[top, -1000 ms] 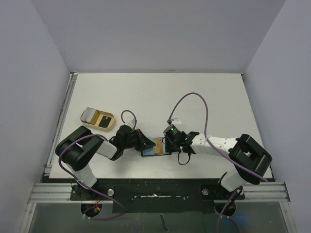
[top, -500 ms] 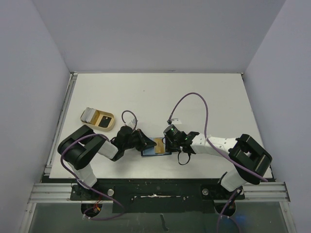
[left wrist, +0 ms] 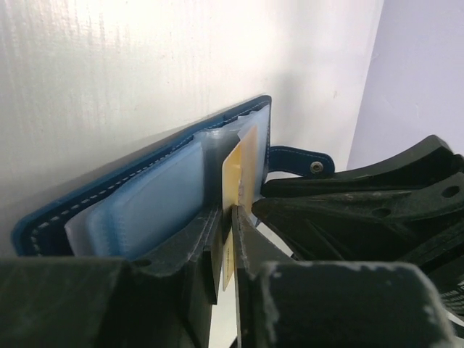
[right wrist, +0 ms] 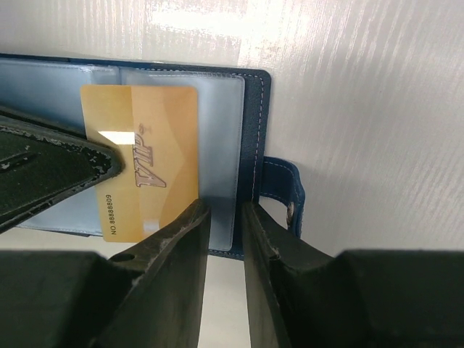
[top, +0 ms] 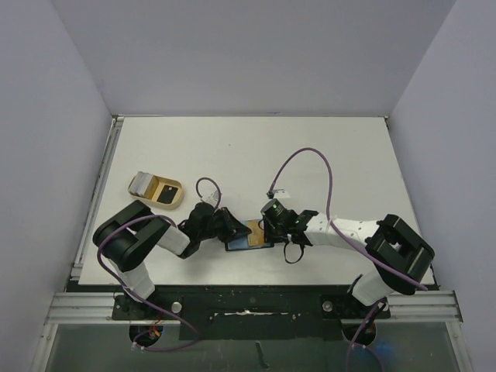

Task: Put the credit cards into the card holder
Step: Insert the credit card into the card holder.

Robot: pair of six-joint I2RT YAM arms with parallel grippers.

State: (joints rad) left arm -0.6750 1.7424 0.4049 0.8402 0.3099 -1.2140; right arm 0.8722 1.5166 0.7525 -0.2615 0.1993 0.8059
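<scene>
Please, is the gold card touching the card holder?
Touching: the left wrist view shows the gold card tucked among the clear sleeves of the card holder.

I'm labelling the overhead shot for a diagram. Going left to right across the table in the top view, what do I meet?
beige tray → left pincer → card holder → right pincer

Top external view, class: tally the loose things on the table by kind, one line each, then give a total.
Credit cards: 2 (gold card, black card)
Card holder: 1
Tray: 1
Total: 4
</scene>
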